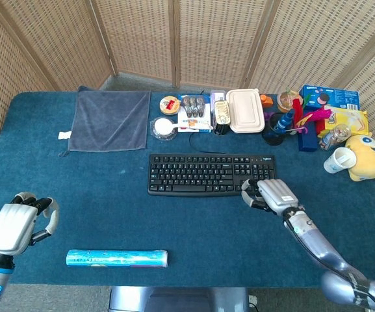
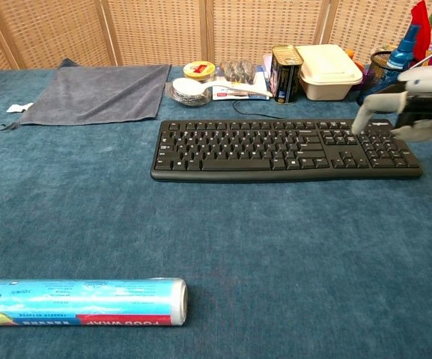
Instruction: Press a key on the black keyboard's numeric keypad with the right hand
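Note:
The black keyboard (image 1: 212,174) (image 2: 283,148) lies across the middle of the blue table, its numeric keypad (image 1: 264,175) (image 2: 384,149) at its right end. My right hand (image 1: 270,194) (image 2: 414,105) hovers at the keypad's near right corner, fingers apart and pointing toward the keys, holding nothing. In the chest view it hangs above the keypad, and I cannot tell if a fingertip touches a key. My left hand (image 1: 19,225) stays near the table's front left, fingers loosely curled and apart, holding nothing.
A food wrap roll (image 1: 117,258) (image 2: 77,302) lies at the front left. A grey towel (image 1: 110,119) is at the back left. Behind the keyboard stand a tin (image 2: 284,72), a lidded box (image 1: 245,110), a pen cup (image 2: 385,88) and snack boxes (image 1: 330,99).

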Available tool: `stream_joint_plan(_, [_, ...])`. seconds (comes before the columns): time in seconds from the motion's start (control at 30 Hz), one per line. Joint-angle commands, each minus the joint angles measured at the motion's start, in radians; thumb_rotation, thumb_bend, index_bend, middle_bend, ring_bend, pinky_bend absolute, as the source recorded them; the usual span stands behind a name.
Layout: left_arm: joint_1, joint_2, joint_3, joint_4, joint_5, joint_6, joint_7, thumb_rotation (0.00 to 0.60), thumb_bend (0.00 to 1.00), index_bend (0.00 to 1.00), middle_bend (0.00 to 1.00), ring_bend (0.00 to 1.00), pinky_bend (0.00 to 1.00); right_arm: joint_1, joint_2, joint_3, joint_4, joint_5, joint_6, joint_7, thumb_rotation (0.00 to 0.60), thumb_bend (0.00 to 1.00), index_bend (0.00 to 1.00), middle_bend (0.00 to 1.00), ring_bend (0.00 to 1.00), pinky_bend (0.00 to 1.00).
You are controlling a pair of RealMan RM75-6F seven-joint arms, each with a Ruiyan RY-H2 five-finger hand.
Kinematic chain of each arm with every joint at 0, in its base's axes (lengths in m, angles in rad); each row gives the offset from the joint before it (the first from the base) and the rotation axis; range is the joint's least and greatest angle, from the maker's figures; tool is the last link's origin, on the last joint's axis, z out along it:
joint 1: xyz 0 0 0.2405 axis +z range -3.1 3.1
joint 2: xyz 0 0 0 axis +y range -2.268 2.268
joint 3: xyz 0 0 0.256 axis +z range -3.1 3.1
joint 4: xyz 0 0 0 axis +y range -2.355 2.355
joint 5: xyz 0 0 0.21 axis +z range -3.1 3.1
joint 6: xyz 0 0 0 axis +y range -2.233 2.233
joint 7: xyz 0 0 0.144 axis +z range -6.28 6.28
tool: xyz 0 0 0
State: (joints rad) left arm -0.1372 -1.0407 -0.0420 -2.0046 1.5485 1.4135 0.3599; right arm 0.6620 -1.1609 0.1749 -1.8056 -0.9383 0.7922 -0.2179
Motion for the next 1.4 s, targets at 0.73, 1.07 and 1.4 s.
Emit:
stream_joint_plan(0.73, [-0.005,-0.006,0.009,0.012,-0.013,0.004,0.0,0.0,0.46,0.46,0.58,0.53,0.3,0.121,-0.151,-0.077,0.154,0.214,0.028,-0.182,0.0,0.53,0.28,0.9,1.0,0.94])
stream_joint_plan(1.07, [-0.005,-0.009,0.012,0.012,-0.01,0.01,0.003,0.0,0.46,0.46,0.58,0.53,0.3,0.124,-0.16,-0.1,0.194,0.244,0.028,-0.186,0.0,0.53,0.28,0.9,1.0,0.94])
stream_joint_plan(1.4, [-0.007,-0.012,0.014,0.013,-0.015,0.01,0.007,0.0,0.46,0.46,0.58,0.53,0.3,0.13,-0.172,-0.111,0.22,0.256,0.019,-0.183,0.0,0.53,0.28,0.9,1.0,0.94])
